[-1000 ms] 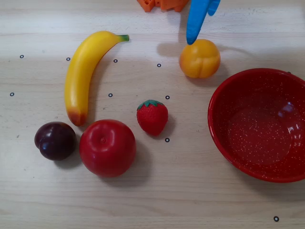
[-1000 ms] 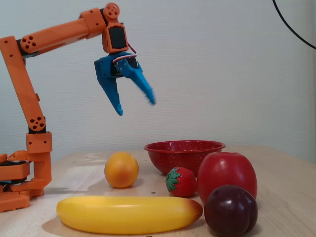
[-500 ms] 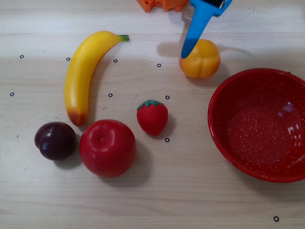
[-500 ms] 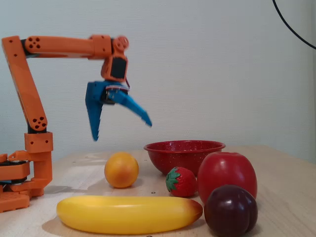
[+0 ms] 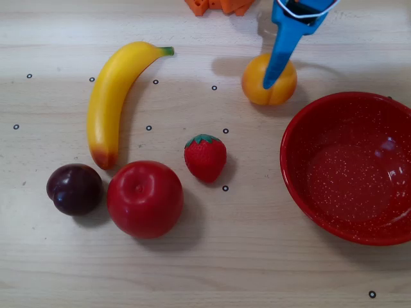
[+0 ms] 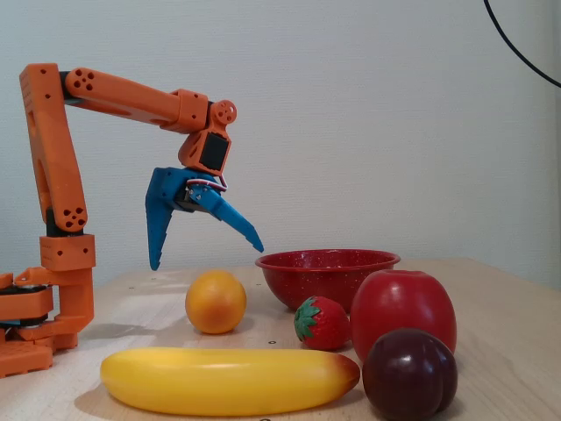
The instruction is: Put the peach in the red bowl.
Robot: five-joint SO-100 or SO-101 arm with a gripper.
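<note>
Blue gripper [image 6: 205, 257] poised above the peach, fingers spread wide and empty.

The pale wooden table [image 5: 257, 256] carries the red bowl [image 5: 350, 168] at the right of the overhead view, empty. The banana [image 5: 115, 96], apple [image 5: 144, 199] and plum [image 5: 74, 188] lie well to its left. The peach [image 5: 257, 86] sits on the table just beside the bowl's rim, with the strawberry [image 5: 205, 157] nearby.

Bright, even light (soft shadows)
</note>
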